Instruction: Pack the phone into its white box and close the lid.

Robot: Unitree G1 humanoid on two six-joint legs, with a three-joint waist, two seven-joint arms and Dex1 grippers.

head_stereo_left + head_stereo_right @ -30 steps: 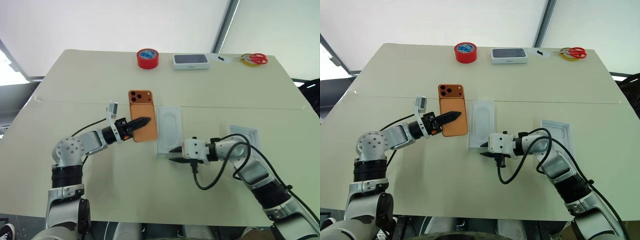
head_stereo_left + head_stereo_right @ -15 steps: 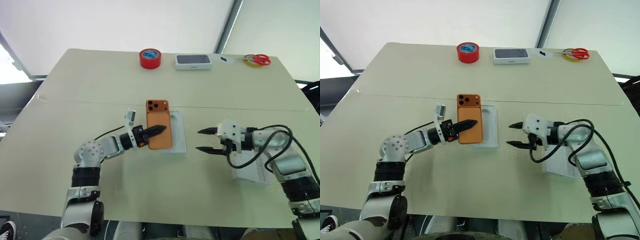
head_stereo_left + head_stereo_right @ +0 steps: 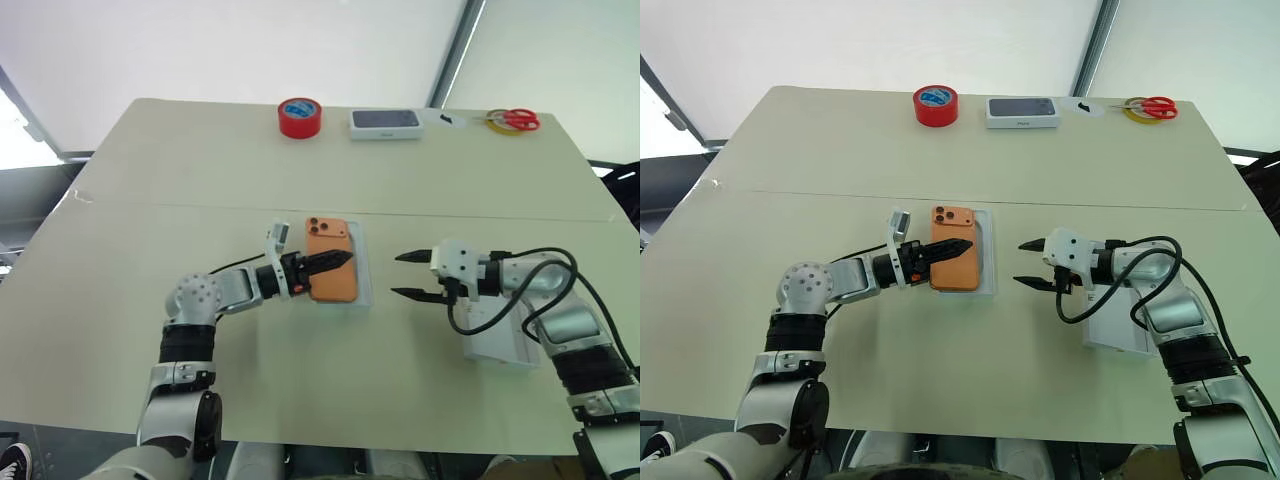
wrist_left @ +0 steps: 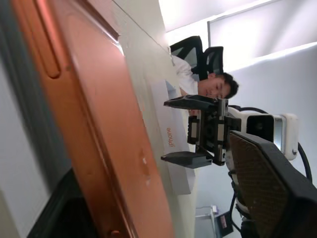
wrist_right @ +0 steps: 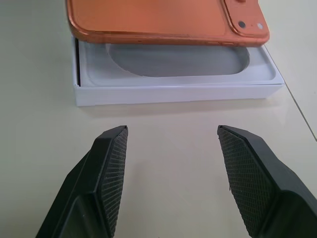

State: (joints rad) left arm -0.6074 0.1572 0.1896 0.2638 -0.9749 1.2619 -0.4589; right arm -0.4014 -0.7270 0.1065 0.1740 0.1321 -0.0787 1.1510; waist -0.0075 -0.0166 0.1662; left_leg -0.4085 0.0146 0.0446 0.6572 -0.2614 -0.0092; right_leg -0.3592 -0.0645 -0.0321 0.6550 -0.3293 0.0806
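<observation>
The phone (image 3: 332, 273) is flat and orange with rounded corners, back up, its raised camera block with 3 dark lenses at the far corner. It lies over the white box (image 5: 176, 79), overhanging the box's left wall rather than sitting down inside; the box's right strip shows uncovered. The box is a shallow white tray with an oval recess in its floor. The lid (image 3: 1121, 325) seems to be the white piece lying well right of the box.
</observation>
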